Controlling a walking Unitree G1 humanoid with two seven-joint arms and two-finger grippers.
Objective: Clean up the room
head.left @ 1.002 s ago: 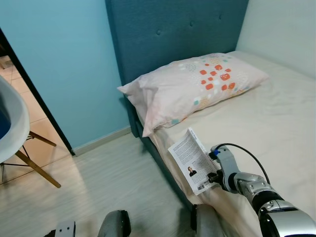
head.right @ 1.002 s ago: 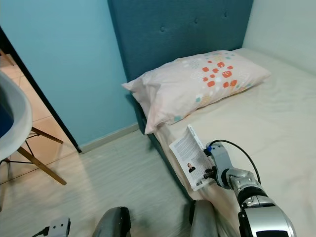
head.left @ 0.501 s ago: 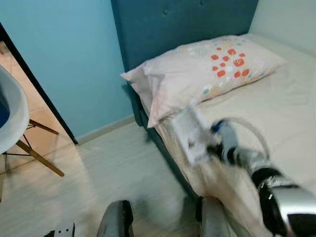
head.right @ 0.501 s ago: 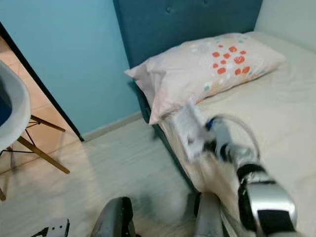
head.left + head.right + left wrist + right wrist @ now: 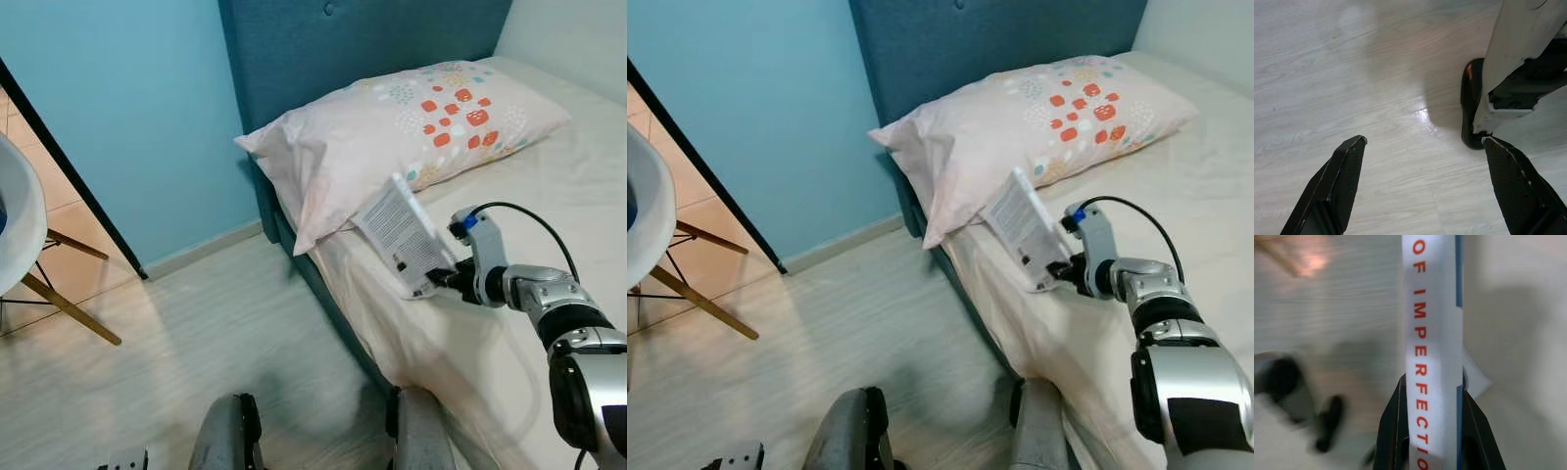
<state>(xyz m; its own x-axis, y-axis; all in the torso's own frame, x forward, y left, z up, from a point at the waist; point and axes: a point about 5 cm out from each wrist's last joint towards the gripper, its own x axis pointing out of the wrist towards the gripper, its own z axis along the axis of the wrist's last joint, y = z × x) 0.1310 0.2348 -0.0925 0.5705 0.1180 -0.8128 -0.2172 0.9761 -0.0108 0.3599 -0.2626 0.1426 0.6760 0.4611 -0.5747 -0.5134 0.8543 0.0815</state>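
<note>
above the bed point(image 5: 509, 343) edge, right gripper point(image 5: 449, 282) jaws pinch a book point(image 5: 405, 235) (spine reads "of imperfectio"), left gripper point(image 5: 1422, 183) jaws spread.

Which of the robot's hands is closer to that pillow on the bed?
Right. The right gripper holds a book over the bed's edge, just in front of the pillow. The left gripper hangs open above the floor, farther away.

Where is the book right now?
The book is clamped in the right gripper, lifted over the bed's near edge, just below the pillow.
</note>
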